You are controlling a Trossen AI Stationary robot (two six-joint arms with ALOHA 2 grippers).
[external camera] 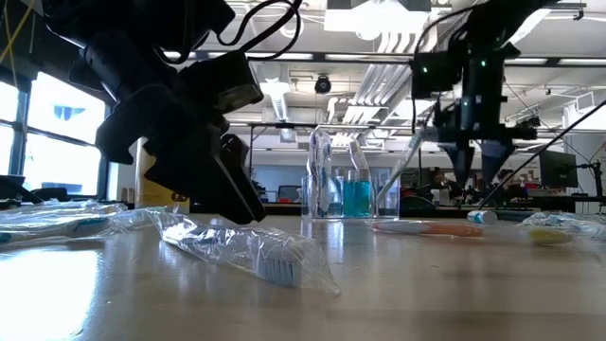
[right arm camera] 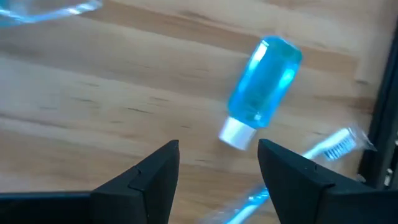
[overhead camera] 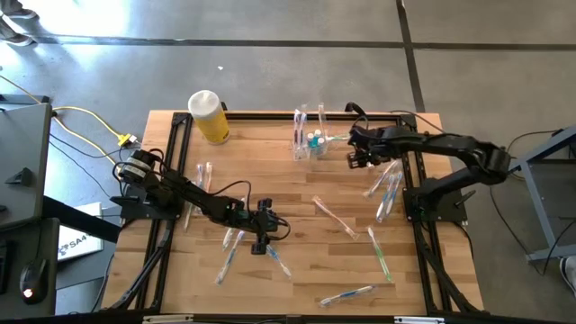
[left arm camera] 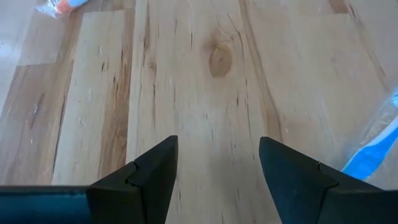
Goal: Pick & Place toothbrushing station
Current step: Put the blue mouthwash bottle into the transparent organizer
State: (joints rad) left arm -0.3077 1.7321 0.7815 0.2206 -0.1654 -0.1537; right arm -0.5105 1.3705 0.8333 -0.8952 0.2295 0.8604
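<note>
A small clear cup (overhead camera: 310,144) stands at the table's far middle with toothbrushes and teal tubes upright in it; the low view also shows the cup (external camera: 336,185). My right gripper (overhead camera: 358,155) hangs open just right of the cup, pointing down. In its wrist view, a teal white-capped tube (right arm camera: 261,90) lies flat on the wood just beyond the open fingers (right arm camera: 217,149), untouched. My left gripper (overhead camera: 273,229) is open low over bare wood (left arm camera: 217,146) at the near middle, with a wrapped blue toothbrush (left arm camera: 373,155) beside it.
Wrapped toothbrushes lie scattered on the table (overhead camera: 335,217) (overhead camera: 380,252) (overhead camera: 346,294) (overhead camera: 387,184) (overhead camera: 229,252). One lies close to the low camera (external camera: 256,251). A yellow cylinder with a white top (overhead camera: 209,115) stands at the far left. Black frame rails (overhead camera: 418,180) run along both sides.
</note>
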